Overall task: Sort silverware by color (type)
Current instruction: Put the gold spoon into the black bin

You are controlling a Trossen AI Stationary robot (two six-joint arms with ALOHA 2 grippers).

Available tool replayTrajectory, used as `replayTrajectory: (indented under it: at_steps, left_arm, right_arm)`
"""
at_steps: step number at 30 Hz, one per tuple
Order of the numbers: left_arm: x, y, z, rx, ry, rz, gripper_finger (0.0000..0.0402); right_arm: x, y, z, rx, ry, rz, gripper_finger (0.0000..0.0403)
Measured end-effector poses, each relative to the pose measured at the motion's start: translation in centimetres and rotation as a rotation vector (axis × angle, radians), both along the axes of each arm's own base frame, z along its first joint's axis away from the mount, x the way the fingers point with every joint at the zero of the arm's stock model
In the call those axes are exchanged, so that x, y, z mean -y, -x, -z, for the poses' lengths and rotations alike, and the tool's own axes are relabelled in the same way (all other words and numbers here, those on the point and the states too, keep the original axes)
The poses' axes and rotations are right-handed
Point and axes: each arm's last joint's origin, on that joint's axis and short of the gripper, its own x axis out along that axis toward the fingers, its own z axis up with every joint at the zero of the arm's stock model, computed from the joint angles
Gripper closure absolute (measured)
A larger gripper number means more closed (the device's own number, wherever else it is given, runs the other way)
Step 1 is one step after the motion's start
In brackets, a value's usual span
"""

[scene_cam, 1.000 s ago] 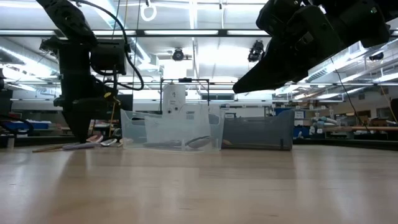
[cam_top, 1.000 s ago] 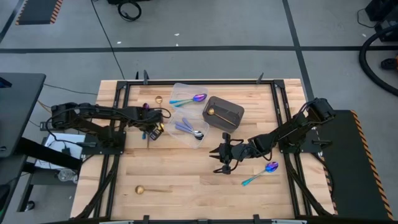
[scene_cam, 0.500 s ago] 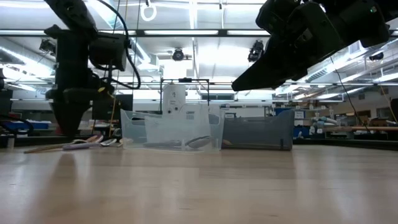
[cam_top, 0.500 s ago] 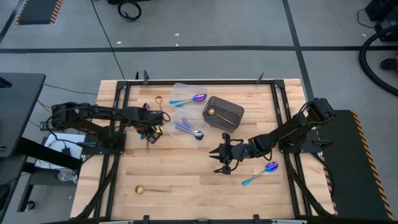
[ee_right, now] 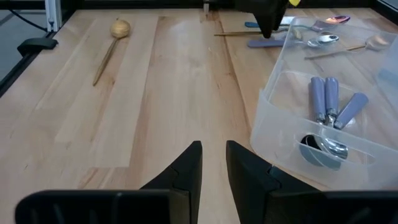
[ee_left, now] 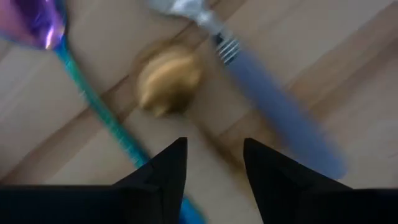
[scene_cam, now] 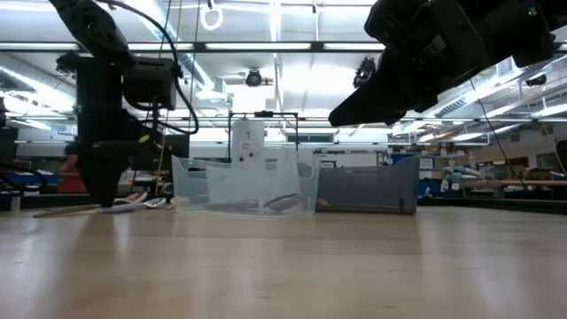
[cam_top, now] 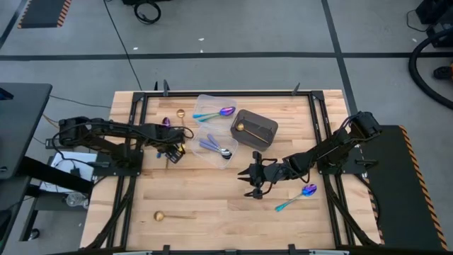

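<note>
My left gripper points down, open, just left of the clear tubs. In the left wrist view its fingers stand low over a gold spoon's bowl, a teal-handled purple spoon and a lavender-handled fork, all lying flat on the wood. My right gripper hangs above the middle of the table, open by a narrow gap, with nothing between its fingers. Another gold spoon lies near the front left. A teal-handled spoon lies at the right.
At the back middle one clear tub holds a teal-handled spoon. A second tub holds lavender-handled pieces. The dark bin holds a gold spoon. Bare wood stretches across the table's near half.
My left gripper has opened over the pieces left of the tubs; in the low view its tip stands wider than a second ago.
</note>
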Motion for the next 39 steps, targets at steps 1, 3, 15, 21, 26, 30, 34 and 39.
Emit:
replayTrajectory:
  at_steps: [1, 3, 15, 21, 26, 30, 34, 39]
  left_arm:
    - [-0.1, 0.1, 0.1, -0.008, 0.002, -0.001, 0.0239]
    - [-0.2, 0.4, 0.3, -0.010, 0.006, -0.008, 0.0250]
    - [0.5, 0.7, 1.1, -0.007, 0.006, 0.022, 0.0385]
    - [0.5, 0.4, 0.6, -0.017, 0.007, 0.028, 0.0382]
    - [0.4, -0.3, -1.0, -0.049, 0.007, 0.058, 0.0384]
    - [0.2, -0.5, -2.1, -0.086, -0.022, 0.072, 0.0384]
    - [0.0, -1.0, -3.3, -0.094, -0.053, 0.088, 0.0384]
    - [-0.2, -1.9, -4.8, -0.077, -0.098, 0.125, 0.0384]
  right_arm:
    - [0.0, 0.0, 0.0, 0.002, -0.001, -0.001, 0.0320]
    - [0.0, 0.0, 0.0, 0.004, -0.002, -0.002, 0.0320]
    - [0.0, -0.1, -0.2, 0.017, 0.007, -0.008, 0.0320]
    - [0.0, -0.1, -0.2, 0.017, 0.007, -0.008, 0.0320]
    - [0.0, -0.1, -0.2, 0.017, 0.007, -0.008, 0.0320]
    - [0.0, -0.1, -0.1, 0.014, 0.008, -0.008, 0.0320]
    - [0.0, 0.0, 0.0, -0.005, 0.015, -0.008, 0.0320]
    - [0.0, 0.0, 0.1, -0.006, 0.015, -0.008, 0.0320]
